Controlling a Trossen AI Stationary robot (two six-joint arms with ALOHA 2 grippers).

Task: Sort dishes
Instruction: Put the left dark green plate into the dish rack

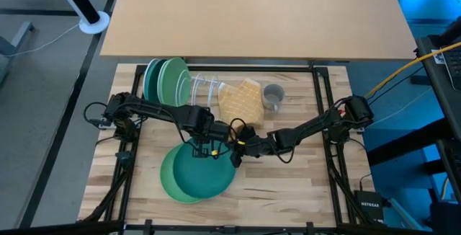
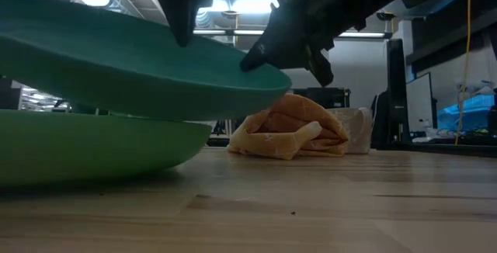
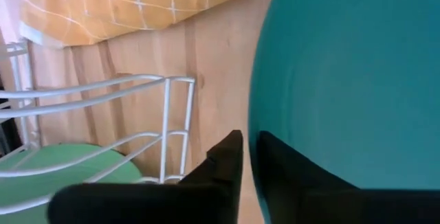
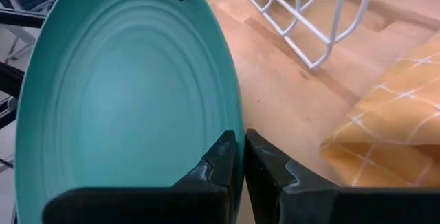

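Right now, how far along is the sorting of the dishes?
Done: a teal plate and a green plate stand in the white rack. In hand: both grippers, left and right, pinch the teal plate by its rim, above a green plate. Left: these two plates and the grey mug.

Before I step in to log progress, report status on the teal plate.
Both grippers, left gripper and right gripper, pinch teal plate rim. Plate tilted over green plate. Yellow cloth and rack apart.

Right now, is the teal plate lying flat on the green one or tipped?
Tipped. In the low view the teal plate slants above the green plate, its edge pinched by the right claw.
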